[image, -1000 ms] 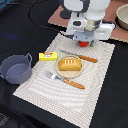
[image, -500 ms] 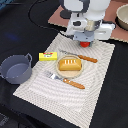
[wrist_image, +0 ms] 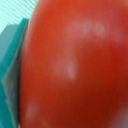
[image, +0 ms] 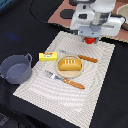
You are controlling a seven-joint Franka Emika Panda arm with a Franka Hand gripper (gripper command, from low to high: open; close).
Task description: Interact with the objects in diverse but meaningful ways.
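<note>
Claw clamped on red tomato, raised above far edge of striped mat. Wrist view filled almost wholly by tomato skin, teal finger pad pressed to one side. Below and nearer: bread loaf on small plate at mat centre. Orange-handled knife just beyond plate, orange-handled fork on near side. Yellow butter block beside plate toward exterior view's left, at mat edge. Grey-blue pot further left, off mat, on dark desk, well apart from claw.
</note>
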